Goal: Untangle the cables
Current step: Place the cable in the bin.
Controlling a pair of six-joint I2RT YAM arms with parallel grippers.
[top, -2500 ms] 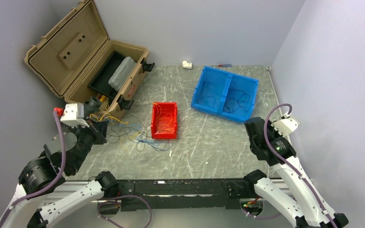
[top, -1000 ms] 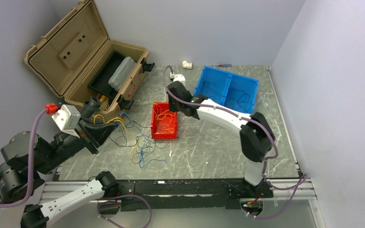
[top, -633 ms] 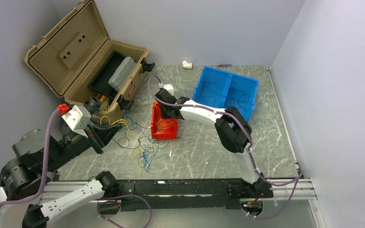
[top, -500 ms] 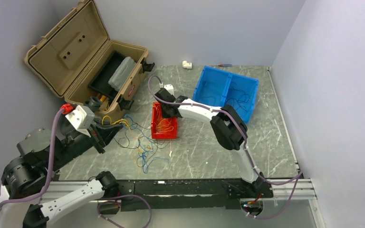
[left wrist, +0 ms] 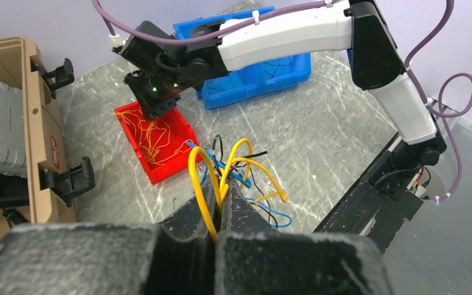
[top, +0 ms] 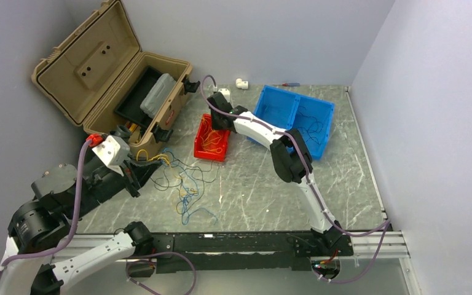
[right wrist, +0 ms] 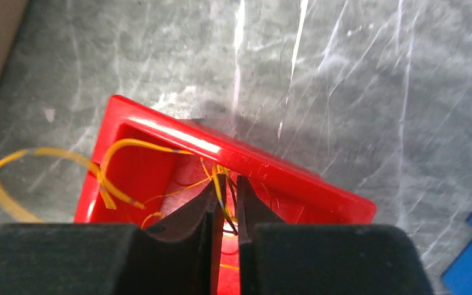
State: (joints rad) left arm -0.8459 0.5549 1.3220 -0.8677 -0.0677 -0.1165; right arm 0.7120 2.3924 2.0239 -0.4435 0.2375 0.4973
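— Where are my cables?
— Your cables (top: 184, 186) lie mostly as a loose tangle of yellow, blue and dark strands on the table, left of centre, between your left gripper (left wrist: 220, 194) and the red bin (top: 211, 140). More yellow strands are heaped in that red bin, and thin dark ones lie in the blue bin (top: 319, 117).
— And my fingers?
— Your left fingers are pressed together on a yellow loop at the tangle's left end, and the loop arches up out of them. Your right gripper (right wrist: 224, 194) hangs over the red bin's far rim. Its fingers stand a sliver apart, with a yellow and a darker strand running through the slit. Whether they pinch those strands, you can't tell from these views.
— What's around them?
— You're working on a grey-green marbled table (top: 252, 184) with pale streaks. The blue bin has two compartments and sits right of the red one, towards the back. At the back left your tan case (top: 92, 67) stands open with its lid thrown back and a grey box (top: 158, 93) in its black tray. A small white fitting (top: 241, 82) rests near the back wall. Plain pale grey walls close in the back and both sides. A black rail (top: 233, 239) runs along the near edge, where your arms are bolted.
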